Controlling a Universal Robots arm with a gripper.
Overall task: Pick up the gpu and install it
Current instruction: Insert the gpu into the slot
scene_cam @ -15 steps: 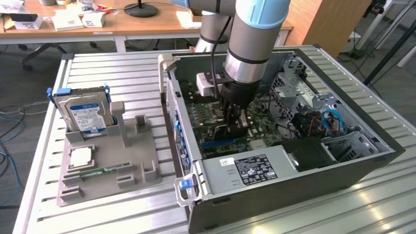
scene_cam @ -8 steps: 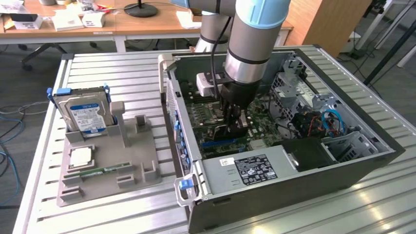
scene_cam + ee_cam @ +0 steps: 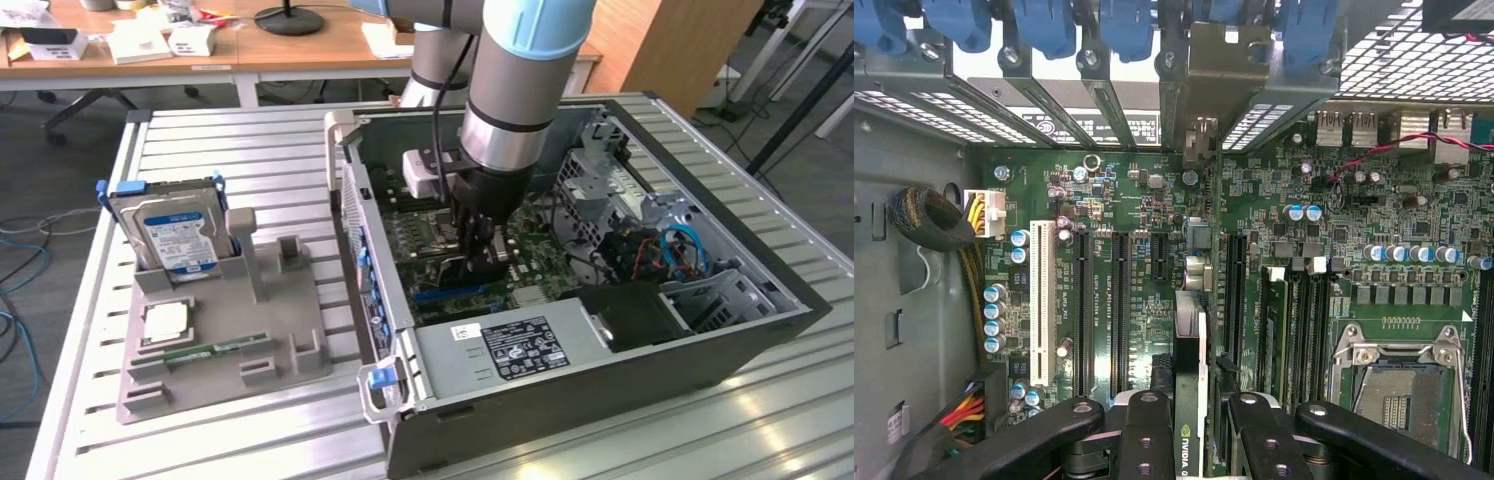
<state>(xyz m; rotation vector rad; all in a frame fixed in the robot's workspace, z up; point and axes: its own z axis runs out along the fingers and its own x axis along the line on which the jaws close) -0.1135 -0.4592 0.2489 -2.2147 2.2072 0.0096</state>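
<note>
GPU (image 3: 1191, 385): thin card held edge-on, standing upright over the motherboard (image 3: 1154, 300), seen end-on in the wrist view with its metal bracket toward the rear slot covers (image 3: 1199, 70). It sits between the black expansion slots, lined up along one of them; whether it is seated in the slot cannot be told.

Gripper (image 3: 1190, 425): jaws clenched on the GPU, one dark finger (image 3: 1144, 435) on each face of the card. In the exterior view the gripper (image 3: 475, 262) is down inside the open computer case (image 3: 747, 330), the card's dark body visible just under it above the board.

Around it on the board: a white slot (image 3: 1040, 305) to one side, an empty CPU socket (image 3: 1399, 385) to the other, a red wire (image 3: 1394, 145) crossing near the rear ports.

Case lies on its side on the slatted metal counter (image 3: 240, 140), power supply (image 3: 514, 350) at the near end, blue cables (image 3: 683, 250) at the exterior view's right.

On the exterior view's left, well apart from the case: grey holder tray (image 3: 220, 355) with a hard drive (image 3: 171, 232) standing upright, a CPU chip (image 3: 166, 322) lying flat, a green memory stick (image 3: 200, 353) standing on its long edge.
</note>
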